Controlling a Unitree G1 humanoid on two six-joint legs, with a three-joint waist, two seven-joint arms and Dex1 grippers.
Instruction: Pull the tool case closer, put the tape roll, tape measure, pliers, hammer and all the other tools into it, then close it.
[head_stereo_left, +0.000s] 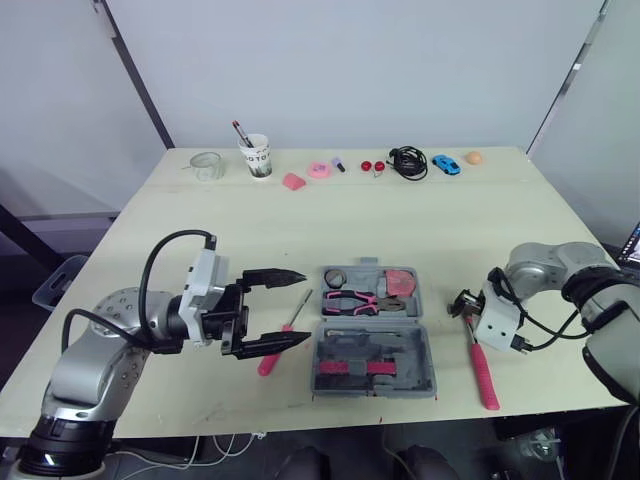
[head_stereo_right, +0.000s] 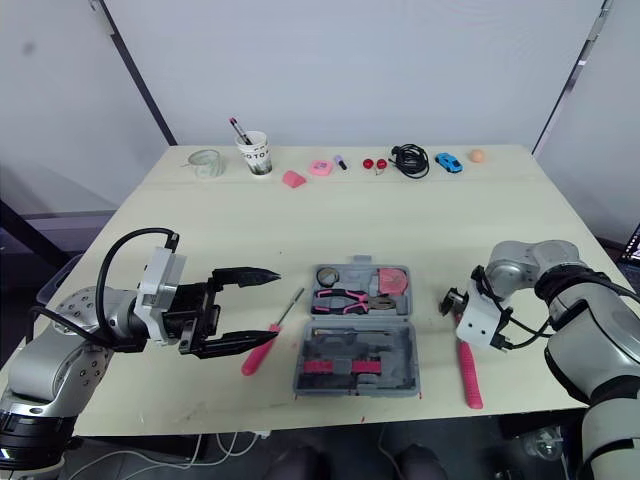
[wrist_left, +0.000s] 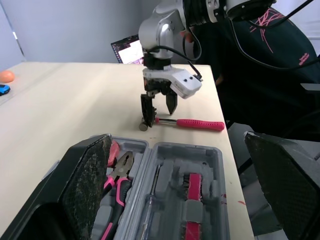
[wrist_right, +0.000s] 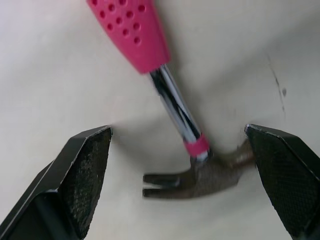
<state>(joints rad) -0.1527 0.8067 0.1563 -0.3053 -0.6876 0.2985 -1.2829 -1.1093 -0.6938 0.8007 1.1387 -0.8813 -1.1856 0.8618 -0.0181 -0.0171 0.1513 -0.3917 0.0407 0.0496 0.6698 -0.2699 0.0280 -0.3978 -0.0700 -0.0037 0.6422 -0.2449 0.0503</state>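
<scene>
Hammer (head_stereo_left: 483, 375) lies right of the open case (head_stereo_left: 335, 355), the right gripper (head_stereo_left: 467, 305) straddling its neck with fingers open, so closing and lifting seems next; left gripper (head_stereo_left: 307, 308) open too.

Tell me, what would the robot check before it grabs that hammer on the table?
1. Right hand open: ok.
2. Hammer between its fingers: ok.
3. Tool case open: ok.
4. Pliers in the case: ok.
5. Screwdriver packed: not ok, on the table by the open left hand.
6. Free slot for the hammer: cannot tell.
</scene>
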